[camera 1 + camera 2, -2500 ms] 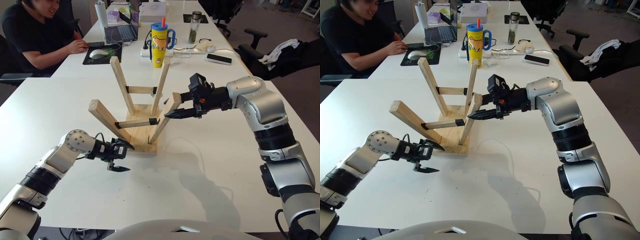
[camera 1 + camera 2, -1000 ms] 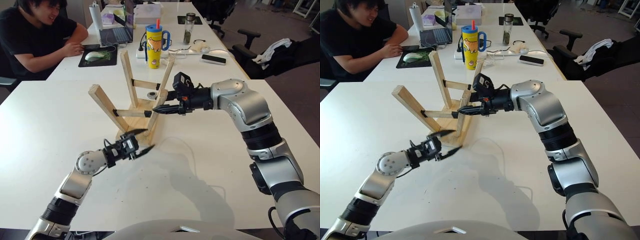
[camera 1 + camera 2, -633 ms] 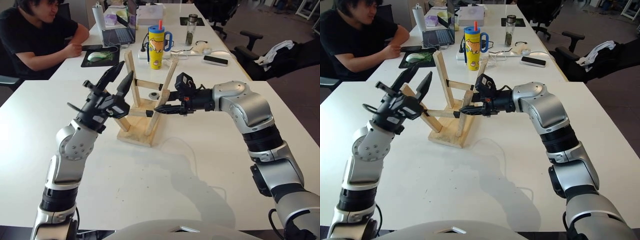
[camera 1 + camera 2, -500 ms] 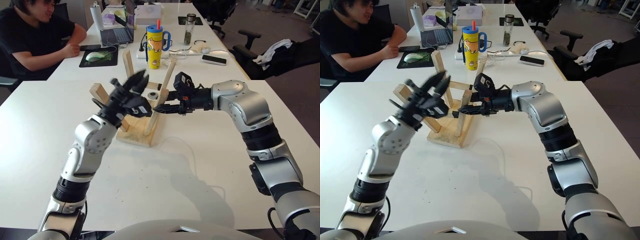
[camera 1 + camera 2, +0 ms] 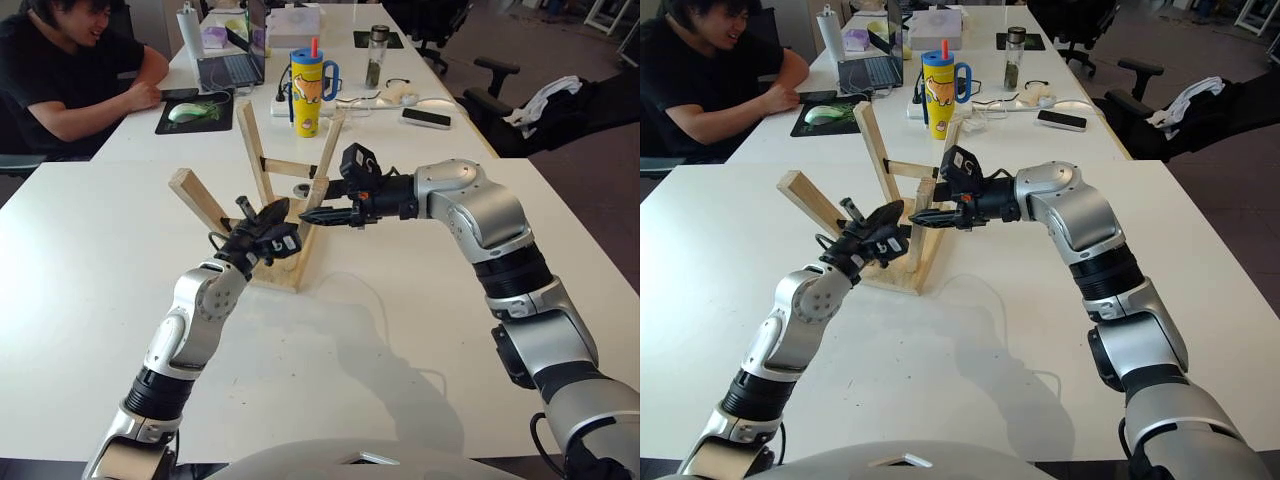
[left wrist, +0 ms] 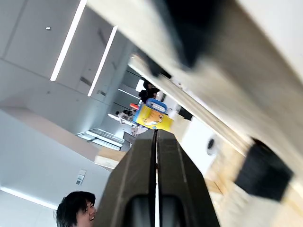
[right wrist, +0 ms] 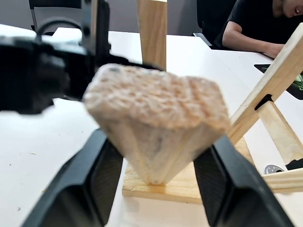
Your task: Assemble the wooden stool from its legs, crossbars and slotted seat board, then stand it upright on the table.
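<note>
Still upside down on the white surface (image 5: 400, 330), the wooden stool (image 5: 283, 168) rests on its seat board (image 5: 281, 279), legs splayed upward, the near right leg (image 5: 305, 250) clamped close to its free end in my right end effector (image 5: 308, 214). My left end effector (image 5: 277, 209), fingers pressed together on nothing, now sits just beside that leg, having swung up from the surface before the seat and closed from a wide spread. Turning the stool over looks the remaining job.
</note>
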`<action>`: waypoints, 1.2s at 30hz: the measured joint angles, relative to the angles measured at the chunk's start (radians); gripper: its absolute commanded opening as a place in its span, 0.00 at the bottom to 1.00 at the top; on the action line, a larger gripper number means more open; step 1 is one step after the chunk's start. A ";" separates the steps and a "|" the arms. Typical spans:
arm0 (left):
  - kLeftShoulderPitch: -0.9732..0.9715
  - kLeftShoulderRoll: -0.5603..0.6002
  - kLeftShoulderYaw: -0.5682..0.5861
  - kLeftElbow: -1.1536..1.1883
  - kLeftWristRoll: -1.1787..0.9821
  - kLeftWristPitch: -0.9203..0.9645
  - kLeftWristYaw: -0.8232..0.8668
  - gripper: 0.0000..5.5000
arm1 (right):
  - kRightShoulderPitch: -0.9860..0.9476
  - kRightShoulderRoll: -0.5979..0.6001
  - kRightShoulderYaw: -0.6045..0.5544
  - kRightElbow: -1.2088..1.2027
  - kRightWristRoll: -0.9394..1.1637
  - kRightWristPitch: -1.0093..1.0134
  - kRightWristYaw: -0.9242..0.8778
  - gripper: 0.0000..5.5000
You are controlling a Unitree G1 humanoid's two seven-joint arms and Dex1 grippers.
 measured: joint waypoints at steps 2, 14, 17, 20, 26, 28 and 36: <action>-0.070 -0.023 0.065 -0.052 -0.047 0.024 0.031 0.00 | 0.006 0.004 -0.004 0.005 0.001 -0.019 0.001 0.38; -0.231 0.055 0.505 -0.013 -0.303 0.240 0.139 0.00 | 0.079 0.024 -0.073 -0.012 0.025 -0.127 0.006 0.38; -0.237 0.066 0.531 0.004 -0.333 0.268 0.154 0.00 | 0.080 0.022 -0.072 -0.015 0.025 -0.127 0.005 0.38; -0.117 0.039 0.530 -0.022 -0.390 0.324 0.128 0.00 | 0.077 0.022 -0.068 -0.021 0.025 -0.115 0.000 0.38; 0.133 -0.095 0.400 -0.154 -0.472 0.488 0.084 0.00 | 0.066 0.021 -0.062 -0.022 0.020 -0.104 -0.002 0.38; 0.149 -0.100 0.323 -0.165 -0.473 0.505 0.060 0.00 | 0.063 0.017 -0.062 -0.014 0.018 -0.109 0.006 0.38; 0.154 -0.052 0.035 -0.229 -0.479 0.509 -0.063 0.00 | -0.010 0.044 -0.026 0.096 -0.010 -0.175 0.060 0.38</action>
